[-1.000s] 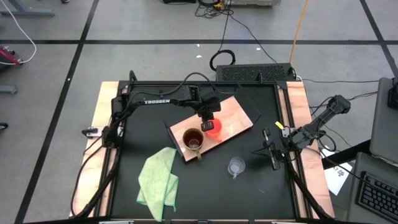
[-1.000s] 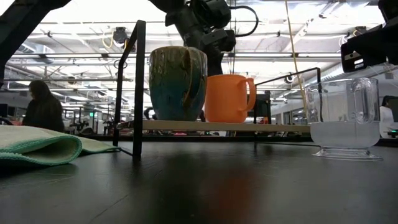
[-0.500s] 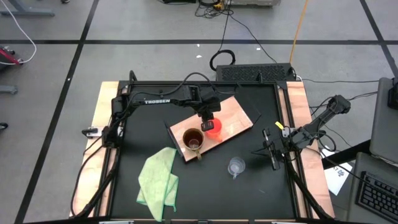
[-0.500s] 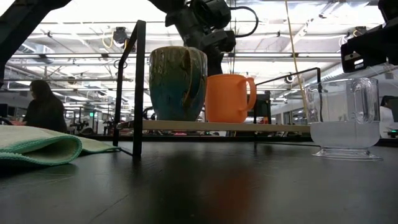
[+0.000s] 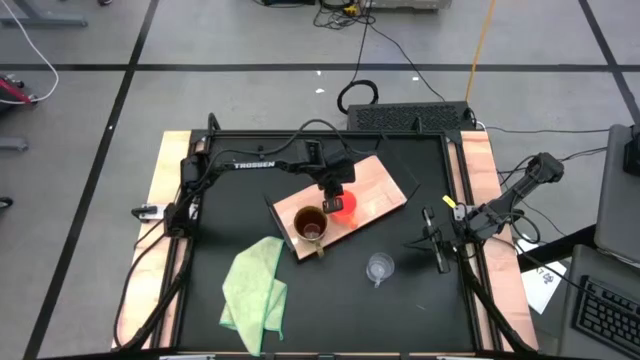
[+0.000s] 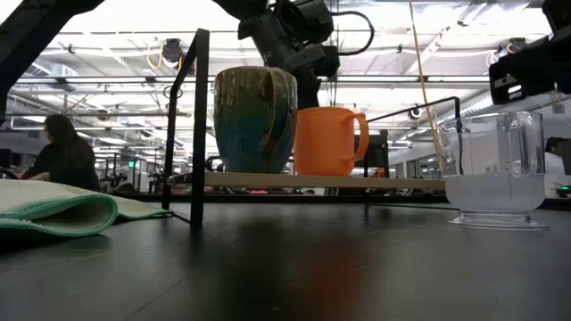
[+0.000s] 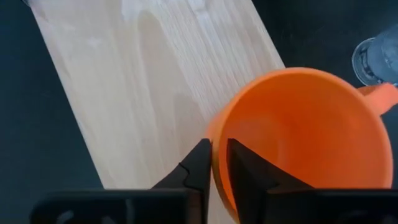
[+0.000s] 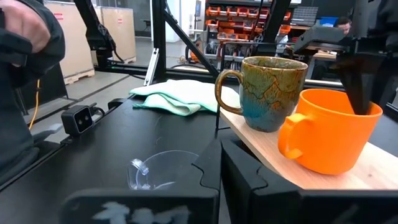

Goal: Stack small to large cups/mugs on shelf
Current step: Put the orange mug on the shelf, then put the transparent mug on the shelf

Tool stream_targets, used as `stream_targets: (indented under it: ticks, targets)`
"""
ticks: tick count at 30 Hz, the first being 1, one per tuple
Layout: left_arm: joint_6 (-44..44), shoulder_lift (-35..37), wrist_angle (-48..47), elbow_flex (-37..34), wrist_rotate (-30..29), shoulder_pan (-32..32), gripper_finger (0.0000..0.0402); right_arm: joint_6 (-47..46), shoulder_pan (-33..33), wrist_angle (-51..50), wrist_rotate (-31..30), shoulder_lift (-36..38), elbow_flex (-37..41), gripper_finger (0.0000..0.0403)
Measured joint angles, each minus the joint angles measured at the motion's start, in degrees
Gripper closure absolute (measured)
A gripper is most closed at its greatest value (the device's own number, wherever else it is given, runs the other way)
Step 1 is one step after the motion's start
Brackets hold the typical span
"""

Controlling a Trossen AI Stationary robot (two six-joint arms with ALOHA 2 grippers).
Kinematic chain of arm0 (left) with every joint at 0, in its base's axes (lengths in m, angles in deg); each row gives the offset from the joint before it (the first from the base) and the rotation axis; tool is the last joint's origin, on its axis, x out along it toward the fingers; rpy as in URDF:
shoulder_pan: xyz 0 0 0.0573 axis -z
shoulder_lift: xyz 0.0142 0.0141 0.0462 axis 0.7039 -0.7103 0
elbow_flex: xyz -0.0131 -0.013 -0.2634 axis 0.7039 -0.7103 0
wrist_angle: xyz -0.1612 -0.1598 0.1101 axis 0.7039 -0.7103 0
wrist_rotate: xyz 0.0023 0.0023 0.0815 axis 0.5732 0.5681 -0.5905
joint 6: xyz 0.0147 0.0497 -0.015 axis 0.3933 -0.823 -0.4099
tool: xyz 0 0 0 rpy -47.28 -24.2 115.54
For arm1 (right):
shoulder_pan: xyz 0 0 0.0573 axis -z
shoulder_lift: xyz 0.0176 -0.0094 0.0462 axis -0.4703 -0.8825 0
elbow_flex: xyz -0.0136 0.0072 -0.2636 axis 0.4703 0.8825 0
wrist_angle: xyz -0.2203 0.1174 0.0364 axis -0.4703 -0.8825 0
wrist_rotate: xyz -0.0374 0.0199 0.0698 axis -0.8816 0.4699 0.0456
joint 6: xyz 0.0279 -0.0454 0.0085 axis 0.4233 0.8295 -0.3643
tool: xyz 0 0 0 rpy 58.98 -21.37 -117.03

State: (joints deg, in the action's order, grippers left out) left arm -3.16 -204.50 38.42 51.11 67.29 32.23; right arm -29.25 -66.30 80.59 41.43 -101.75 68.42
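Note:
The shelf [image 5: 378, 184], a light-wood board, stands raised on the black table. On it stand a brown mug [image 5: 311, 224] and, beside it, a smaller orange mug [image 5: 343, 205], both upright on their bases. The clear glass cup [image 5: 379, 267] stands upright on the table in front of the shelf. My left gripper [image 7: 219, 158] points steeply down at the orange mug's rim, slightly open, one finger inside the mug and one outside. My right gripper [image 8: 219, 163] is shut and holds nothing, near the table's right edge. My left gripper comes from above and stands astride the orange mug's rim [image 7: 215, 163] on the side away from the handle. One finger [image 7: 244, 167] is inside and one [image 7: 198, 163] outside. I cannot tell whether either finger touches the wall. The mug stands upright on the shelf.
A light green cloth [image 5: 255, 287] lies crumpled at the table's near left. Black frame posts [image 6: 198, 125] hold the shelf up. Bare black table shows around the glass cup and toward the near edge. A person [image 6: 61, 153] sits in the room beyond.

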Motion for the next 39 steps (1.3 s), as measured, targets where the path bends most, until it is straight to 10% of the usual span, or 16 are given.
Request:
stream_targets:
  ticks: [22, 30, 39]
  targets:
    - [-0.5, 6.5, 0.2, 0.0, -0.4, 0.3, 0.0246, -0.3, 0.0, -0.2, 0.0, 0.0, 0.0, 0.0403]
    - [-5.7, 11.4, -11.0, 0.1, -10.4, 0.2, 0.0382, -0.3, 0.0, 0.7, 0.0, 0.0, 0.0, 0.0403]
    - [-6.6, 14.6, -14.1, 0.1, -9.4, 0.3, 0.0400, -0.4, 0.0, 0.8, 0.0, 0.0, 0.0, 0.0403]
